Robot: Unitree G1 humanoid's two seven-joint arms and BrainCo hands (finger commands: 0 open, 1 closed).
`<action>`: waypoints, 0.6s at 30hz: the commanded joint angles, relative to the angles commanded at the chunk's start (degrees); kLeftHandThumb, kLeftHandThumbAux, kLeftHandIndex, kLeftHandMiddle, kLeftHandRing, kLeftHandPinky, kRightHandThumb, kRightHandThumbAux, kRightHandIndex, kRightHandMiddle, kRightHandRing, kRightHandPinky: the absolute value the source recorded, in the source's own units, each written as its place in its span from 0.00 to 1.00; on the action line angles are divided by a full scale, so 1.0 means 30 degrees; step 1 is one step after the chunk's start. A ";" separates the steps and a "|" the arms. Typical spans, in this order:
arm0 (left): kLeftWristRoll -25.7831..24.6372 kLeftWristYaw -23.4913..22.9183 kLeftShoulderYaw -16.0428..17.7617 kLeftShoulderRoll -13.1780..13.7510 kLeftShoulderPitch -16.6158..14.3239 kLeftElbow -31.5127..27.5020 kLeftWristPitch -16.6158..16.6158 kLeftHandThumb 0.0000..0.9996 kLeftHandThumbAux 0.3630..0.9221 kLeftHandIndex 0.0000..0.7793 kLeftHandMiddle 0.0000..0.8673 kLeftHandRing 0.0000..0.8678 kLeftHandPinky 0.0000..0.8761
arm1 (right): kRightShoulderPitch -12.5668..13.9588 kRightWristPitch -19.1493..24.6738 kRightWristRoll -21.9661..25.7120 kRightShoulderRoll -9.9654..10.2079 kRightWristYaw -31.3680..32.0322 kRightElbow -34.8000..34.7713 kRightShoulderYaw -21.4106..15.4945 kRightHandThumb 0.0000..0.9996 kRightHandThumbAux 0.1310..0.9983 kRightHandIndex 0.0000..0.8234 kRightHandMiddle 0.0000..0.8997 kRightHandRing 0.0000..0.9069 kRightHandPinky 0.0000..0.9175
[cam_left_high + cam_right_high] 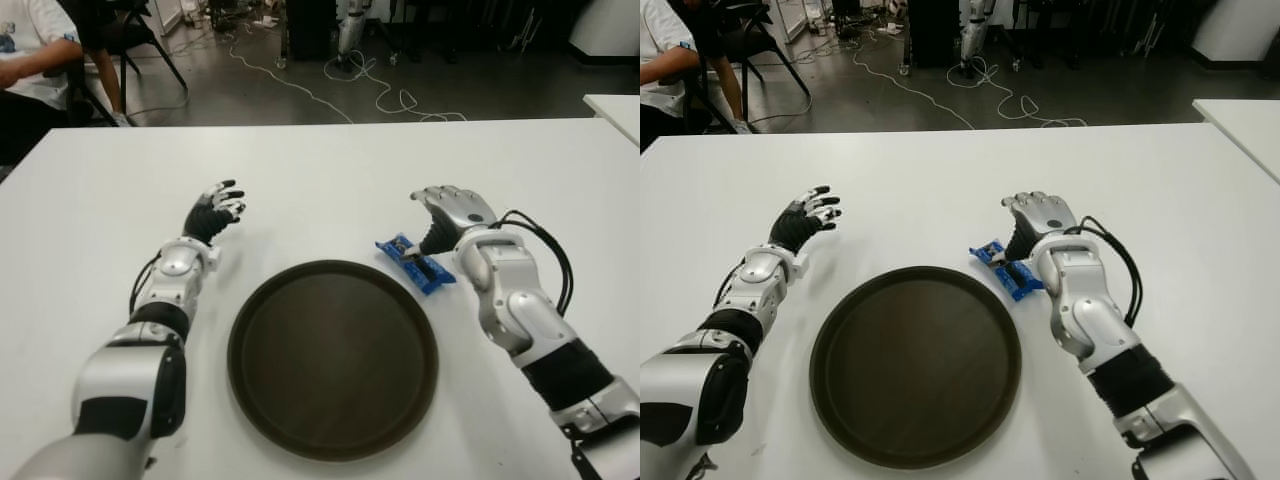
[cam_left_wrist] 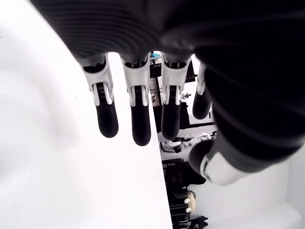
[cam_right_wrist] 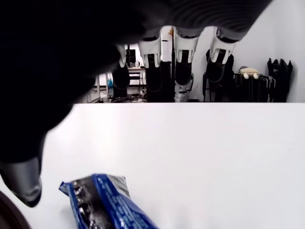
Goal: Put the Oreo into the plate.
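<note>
left eye view: the oreo [image 1: 414, 262], a blue packet, lies on the white surface [image 1: 330, 190] just beside the plate [image 1: 332, 357], off its far right rim, long axis running roughly along the rim. the right hand [image 1: 452, 212] hovers right over its outer side; the left hand [image 1: 213, 212] shows well apart, on the plate's far left.

right eye view: same layout.

left wrist view: left fingers extended, holding nothing.

right wrist view: right fingers [image 3: 162, 71] extended and empty, the packet below the palm, ungrasped.
</note>
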 joint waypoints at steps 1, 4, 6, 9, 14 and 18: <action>-0.0007 -0.0003 0.0006 -0.0003 -0.0004 0.0001 0.0009 0.10 0.66 0.19 0.25 0.25 0.26 | -0.0032 0.0019 0.0121 0.0107 -0.0055 0.0141 -0.0070 0.00 0.56 0.07 0.08 0.08 0.05; -0.0018 -0.0005 0.0019 -0.0005 -0.0008 0.0017 0.0033 0.09 0.65 0.18 0.25 0.25 0.26 | -0.0138 0.0095 0.0507 0.0355 -0.0020 0.0429 -0.0267 0.00 0.56 0.07 0.08 0.07 0.05; -0.0046 -0.0016 0.0046 -0.0009 -0.0006 0.0023 0.0031 0.09 0.66 0.18 0.25 0.25 0.26 | -0.0271 0.0126 0.0742 0.0495 0.0021 0.0746 -0.0319 0.00 0.56 0.07 0.08 0.07 0.05; -0.0064 -0.0033 0.0059 -0.0011 -0.0006 0.0007 0.0023 0.09 0.66 0.18 0.25 0.26 0.27 | -0.0447 -0.0116 0.1089 0.0664 -0.0349 0.1501 -0.0379 0.00 0.56 0.07 0.08 0.07 0.06; -0.0025 -0.0004 0.0018 -0.0026 -0.0027 -0.0020 0.0049 0.08 0.64 0.19 0.25 0.26 0.27 | -0.0722 -0.0763 0.1690 0.0773 -0.1205 0.2808 -0.0463 0.00 0.56 0.07 0.08 0.07 0.05; -0.0040 0.0003 0.0019 -0.0039 -0.0090 -0.0016 0.0252 0.08 0.63 0.18 0.24 0.25 0.26 | -0.0868 -0.0940 0.2034 0.0821 -0.1538 0.3228 -0.0470 0.00 0.57 0.07 0.07 0.06 0.05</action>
